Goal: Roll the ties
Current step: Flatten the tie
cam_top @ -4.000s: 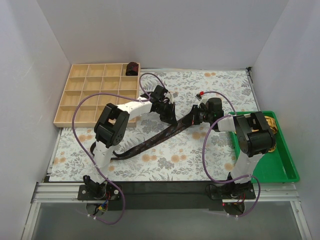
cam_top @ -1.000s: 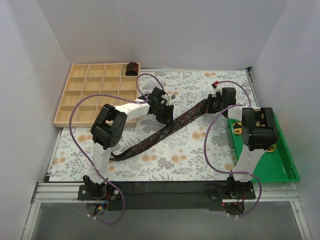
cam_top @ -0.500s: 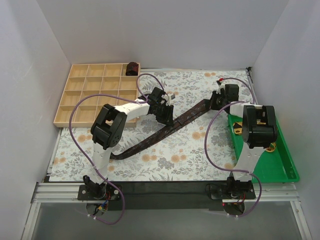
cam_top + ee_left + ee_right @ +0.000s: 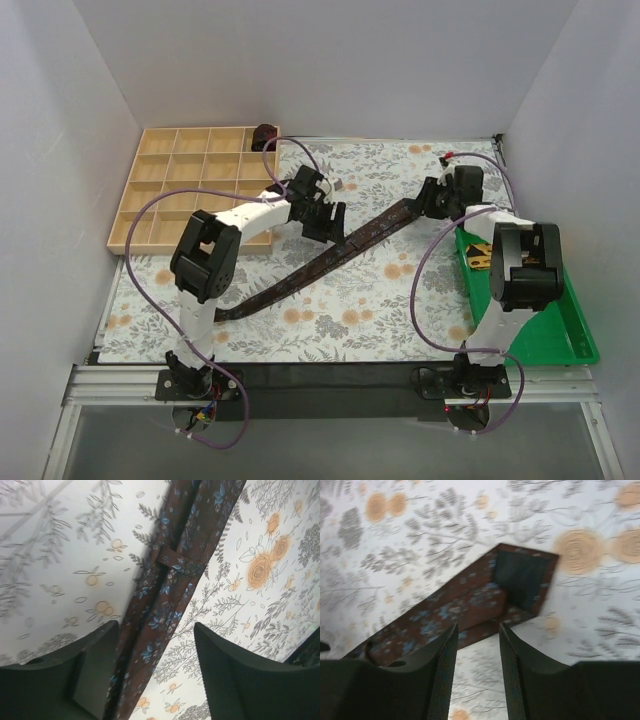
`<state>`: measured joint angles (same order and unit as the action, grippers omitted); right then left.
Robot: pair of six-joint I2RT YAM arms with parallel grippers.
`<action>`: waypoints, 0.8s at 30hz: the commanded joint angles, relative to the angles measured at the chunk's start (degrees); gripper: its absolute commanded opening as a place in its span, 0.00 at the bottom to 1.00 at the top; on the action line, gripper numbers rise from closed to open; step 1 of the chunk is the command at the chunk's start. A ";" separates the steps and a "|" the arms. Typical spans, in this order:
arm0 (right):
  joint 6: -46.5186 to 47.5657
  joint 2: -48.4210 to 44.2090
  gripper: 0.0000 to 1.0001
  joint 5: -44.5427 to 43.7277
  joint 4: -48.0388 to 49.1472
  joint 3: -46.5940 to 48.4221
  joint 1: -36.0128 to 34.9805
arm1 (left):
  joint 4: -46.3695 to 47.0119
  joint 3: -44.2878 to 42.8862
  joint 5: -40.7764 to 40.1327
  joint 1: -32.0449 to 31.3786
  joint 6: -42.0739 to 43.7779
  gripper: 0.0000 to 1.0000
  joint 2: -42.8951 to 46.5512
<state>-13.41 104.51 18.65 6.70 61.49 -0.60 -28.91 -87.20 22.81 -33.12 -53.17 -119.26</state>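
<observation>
The top camera looked down from high up on the near side of the maroon tie (image 4: 330, 255), which lay mid-frame. The left wrist camera hung close over that tie's middle, facing down. The right wrist camera looked down closely on its far end. All three views shared the tie.

Plain white walls (image 4: 330, 60), floral-patterned tabletop (image 4: 350, 320), metal frame rail (image 4: 110, 385) along near edge, even soft light

We see the left arm (image 4: 205, 262) and right arm (image 4: 522, 265) built of white links and bulky black joint housings, looping purple cables (image 4: 414, 290) trailing from each, and plain matte black fingers (image 4: 235, 680) on the left gripper (image 4: 156, 627) and right gripper (image 4: 476, 635).
</observation>
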 commanded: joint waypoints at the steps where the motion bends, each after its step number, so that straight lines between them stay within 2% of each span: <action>1: -2.58 -6.69 0.39 0.77 0.51 -4.18 -5.29 | -2.21 -3.33 -3.64 2.01 1.49 0.61 9.48; 4: -4.25 -8.44 0.38 -0.89 0.77 -5.94 -11.25 | -3.52 -2.54 -3.74 4.20 2.36 0.65 13.43; 5: -4.95 -8.27 0.37 -1.51 0.86 -6.03 -14.31 | -3.79 -1.84 -4.08 4.56 2.80 0.65 14.66; 9: -8.03 -5.29 0.35 -3.97 0.86 -5.51 -18.99 | -4.67 4.92 -8.39 7.01 4.47 0.62 22.39; 14: -11.11 -2.39 0.34 -7.66 0.86 -5.86 -19.09 | -6.59 16.17 -10.93 13.59 6.32 0.57 34.26; 17: -11.37 0.77 0.34 -5.48 0.16 -4.19 -17.34 | -8.09 22.83 -12.08 17.11 7.55 0.57 40.40; 24: -14.36 7.98 0.36 -5.91 -6.51 2.04 -9.87 | -9.33 29.98 -11.91 22.92 9.48 0.57 46.22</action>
<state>-26.72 108.47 16.03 5.78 60.62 -14.26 -37.39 -58.89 11.44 -11.79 -45.67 -75.83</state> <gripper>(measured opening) 0.349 0.572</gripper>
